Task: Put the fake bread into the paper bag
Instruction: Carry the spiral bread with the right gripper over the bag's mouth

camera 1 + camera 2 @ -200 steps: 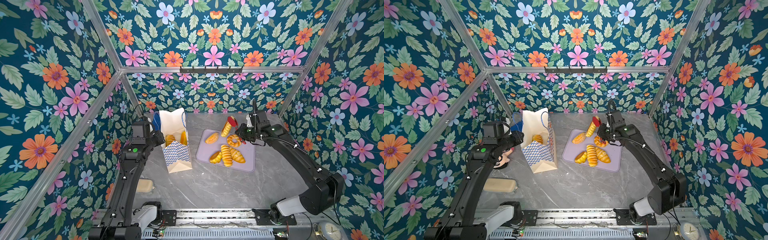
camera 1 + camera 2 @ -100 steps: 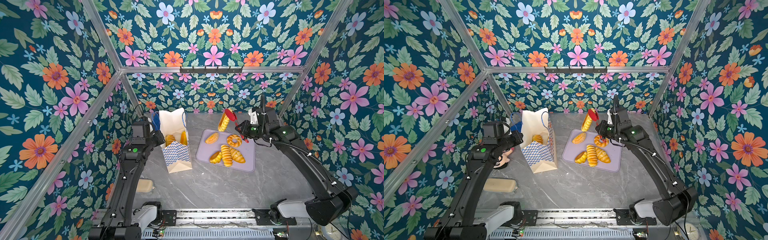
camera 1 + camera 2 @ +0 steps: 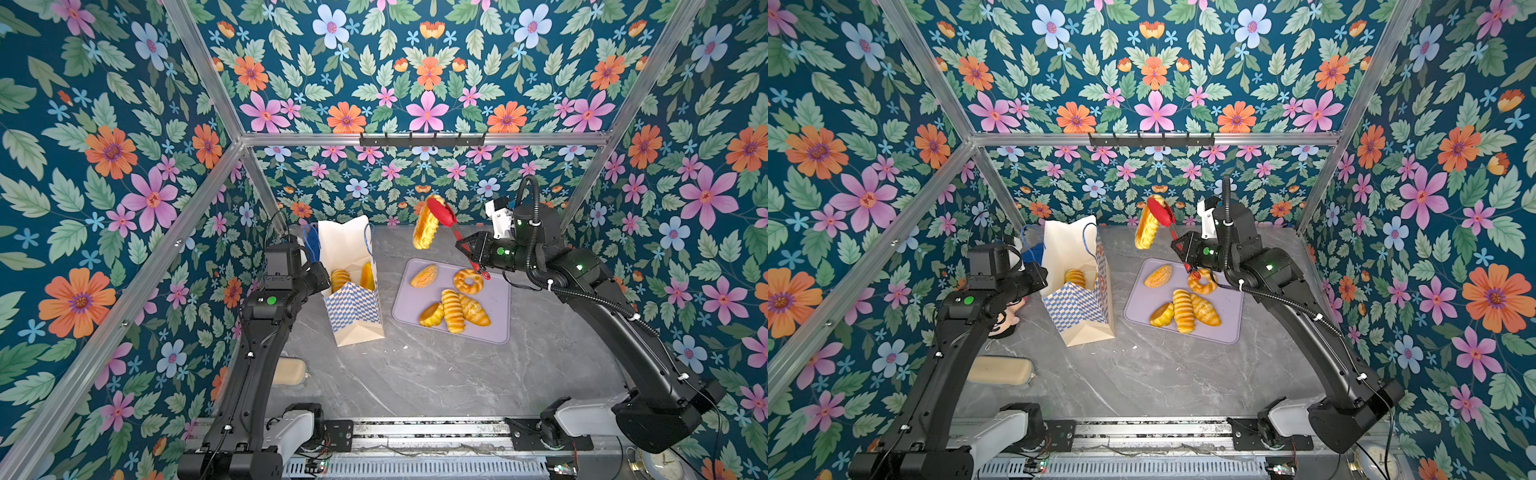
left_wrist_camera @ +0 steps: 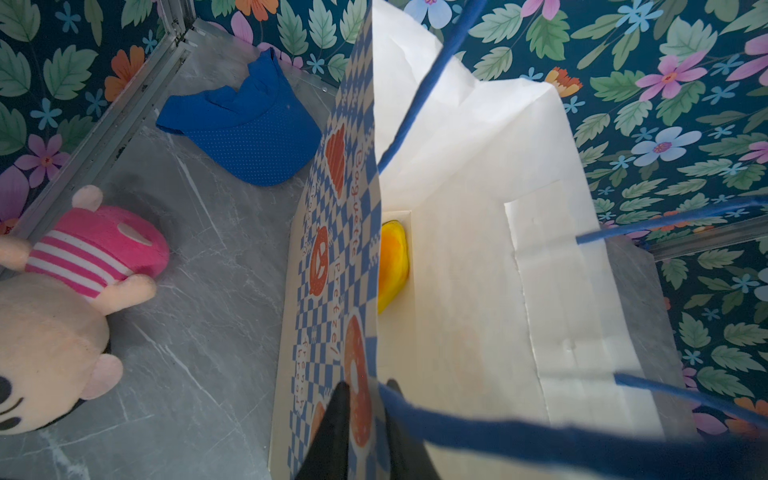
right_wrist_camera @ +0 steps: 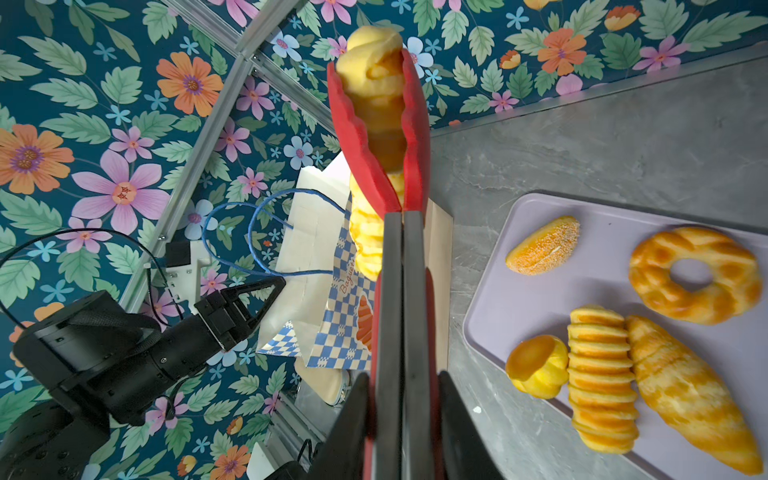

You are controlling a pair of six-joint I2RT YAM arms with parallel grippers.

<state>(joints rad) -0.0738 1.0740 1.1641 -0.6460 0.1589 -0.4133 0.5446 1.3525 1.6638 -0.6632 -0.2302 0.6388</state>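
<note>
Right pincer (image 5: 405, 395) squeezed tight on the red tongs (image 5: 374, 145), and they grip a twisted roll (image 3: 424, 228) in the air, up beside the paper bag (image 3: 353, 307); left pincer (image 4: 365, 399) pinches the bag's rim, two buns (image 3: 340, 279) inside, five pastries (image 3: 453, 305) on the tray (image 3: 496, 291) alongside

Paper bag (image 3: 353, 307) upright, open, bread (image 3: 340, 279) inside; twisted roll (image 3: 424, 230) aloft in red tongs (image 3: 441, 211); five pastries (image 3: 453, 305) on tray (image 3: 495, 297).
</note>
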